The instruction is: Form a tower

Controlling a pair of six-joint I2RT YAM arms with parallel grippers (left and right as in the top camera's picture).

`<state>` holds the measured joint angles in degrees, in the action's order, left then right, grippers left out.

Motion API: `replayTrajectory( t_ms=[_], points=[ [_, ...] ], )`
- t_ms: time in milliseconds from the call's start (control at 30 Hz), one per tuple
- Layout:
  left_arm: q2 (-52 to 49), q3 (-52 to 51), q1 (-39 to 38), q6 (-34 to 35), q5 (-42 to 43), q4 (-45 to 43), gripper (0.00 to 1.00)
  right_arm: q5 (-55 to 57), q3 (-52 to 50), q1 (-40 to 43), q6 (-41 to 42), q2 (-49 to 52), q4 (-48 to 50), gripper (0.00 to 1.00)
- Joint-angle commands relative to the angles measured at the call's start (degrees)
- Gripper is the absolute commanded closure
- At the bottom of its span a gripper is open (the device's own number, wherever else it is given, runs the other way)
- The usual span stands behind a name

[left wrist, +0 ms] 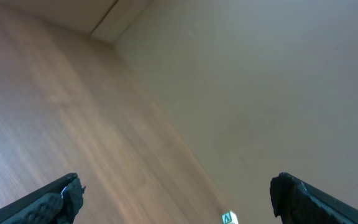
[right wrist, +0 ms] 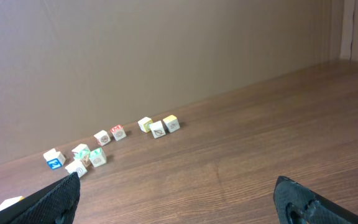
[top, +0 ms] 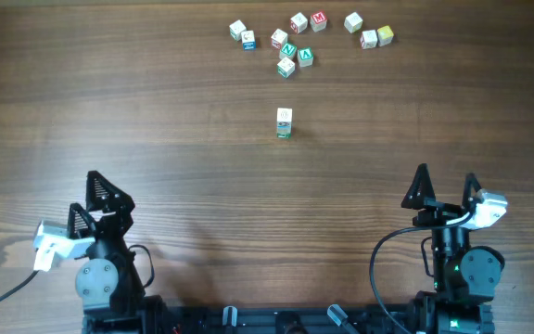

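While both my pairs of jaws stand wide and empty, my right gripper (top: 446, 176) sits slightly nearer than my left gripper (top: 89, 197) to the tower (top: 284, 122) (upright, mid-table), at its ten o'clock; loose cubes (top: 305, 57) lie beyond, toward twelve.

A: What is sitting on the wooden table (top: 137, 102)?
B: Loose letter cubes (top: 298, 22) are lying scattered along the far side, slightly right of centre.
A: Which ones are marking the ends?
B: A blue-lettered cube (top: 247, 39) is sitting near the left end. A yellow-faced cube (top: 385, 35) is sitting at the right end, just beside a pale neighbour (top: 369, 38). A wall (right wrist: 166, 50) is rising behind.
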<state>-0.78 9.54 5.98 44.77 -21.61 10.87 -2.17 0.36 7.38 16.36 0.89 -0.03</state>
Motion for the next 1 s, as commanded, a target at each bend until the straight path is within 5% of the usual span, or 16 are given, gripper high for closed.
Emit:
replayTrajectory(
  t_ms=[0,233,500,967],
  points=[
    [0.6,-5.0,0.5,-9.5,3.7,-5.4,0.0,-0.9,-0.1,-0.2,-0.8,-0.7,0.1,0.0],
    [0.6,-9.2,-1.7,-12.5,7.2,-8.0,0.0,-0.9,-0.1,-0.2,-0.8,-0.7,0.1,0.0],
    [0.6,-9.2,-4.7,-29.6,15.4,-7.1,0.0,-0.9,-0.1,-0.2,-0.8,-0.7,0.1,0.0],
    [0.5,-9.2,-5.3,-29.0,16.0,-7.3,0.0,-0.9,-0.1,-0.2,-0.8,-0.7,0.1,0.0]
  ],
)
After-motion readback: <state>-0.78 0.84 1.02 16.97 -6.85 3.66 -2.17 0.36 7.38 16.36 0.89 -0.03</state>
